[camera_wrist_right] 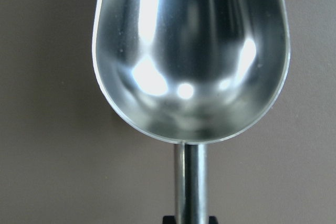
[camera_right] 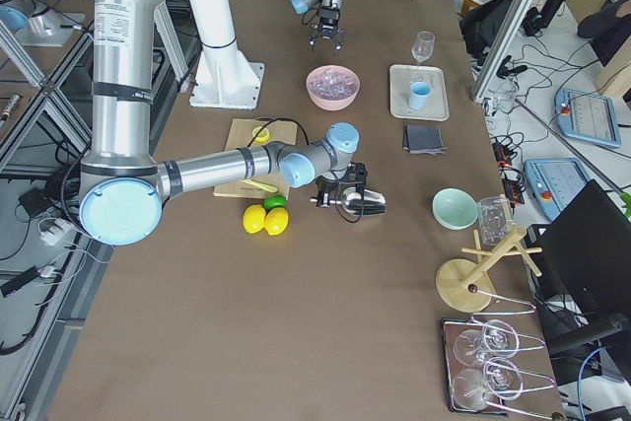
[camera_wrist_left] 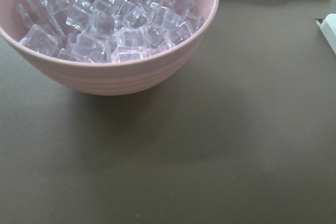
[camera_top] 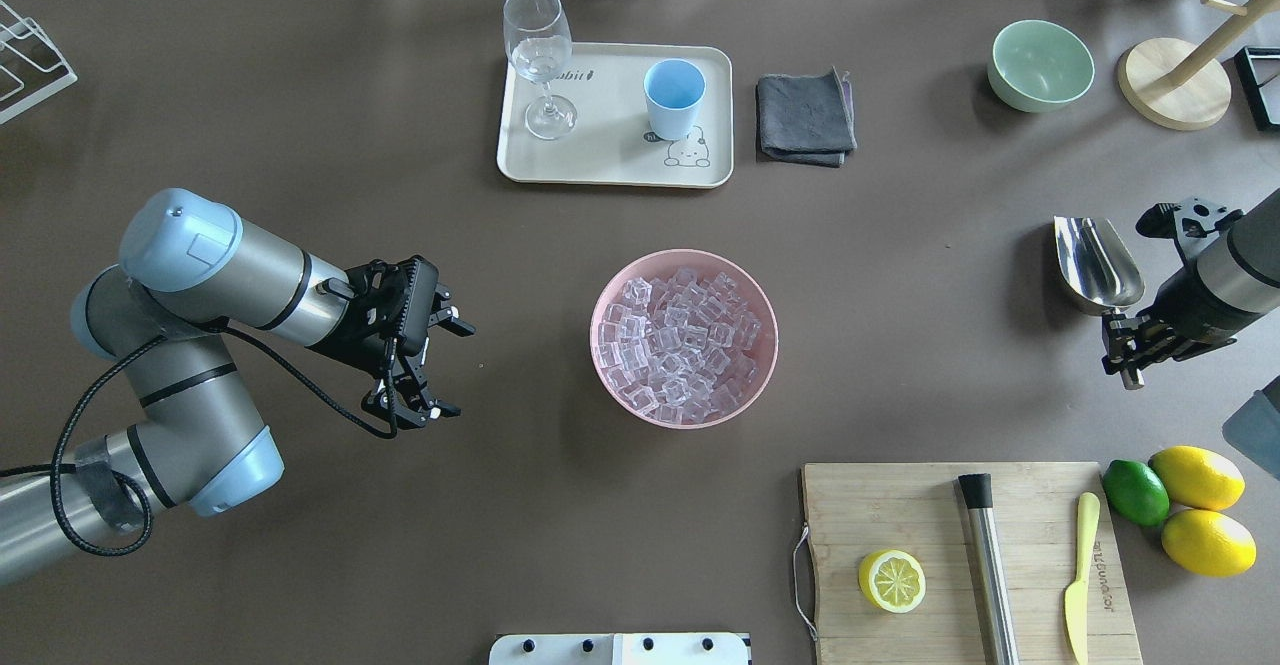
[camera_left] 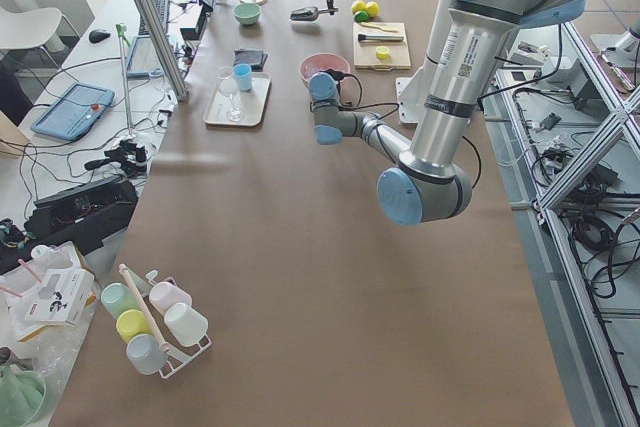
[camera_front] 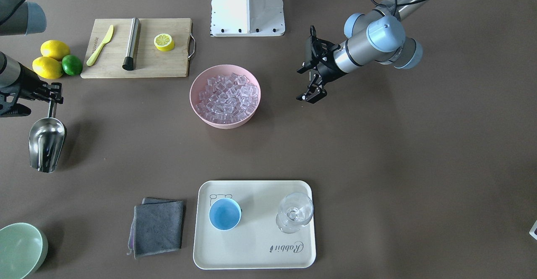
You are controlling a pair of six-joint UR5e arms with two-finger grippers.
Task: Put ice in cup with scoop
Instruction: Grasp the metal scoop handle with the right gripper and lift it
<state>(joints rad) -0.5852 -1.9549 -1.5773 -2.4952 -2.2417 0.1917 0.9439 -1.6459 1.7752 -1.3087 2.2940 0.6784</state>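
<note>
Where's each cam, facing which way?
Front-facing: across table, facing robot base; left arm image-right.
Overhead: behind robot, looking forward-down; both arms.
Exterior left: table's end; left arm near.
Exterior right: opposite end; right arm near.
Left wrist: bowl of ice; arm unseen.
Right wrist: along scoop.
Shared: overhead and front-facing both show bowl, scoop.

You'll find the ice (camera_top: 683, 345), clear lilac-tinged cubes, heaped in the pink bowl (camera_top: 595, 330). The light-blue cup (camera_top: 673, 97) stands upright, empty, on the cream tray (camera_top: 610, 160). The scoop (camera_top: 1096, 263), empty and trough-up, is gripped by the right pincer (camera_top: 1122, 333).
</note>
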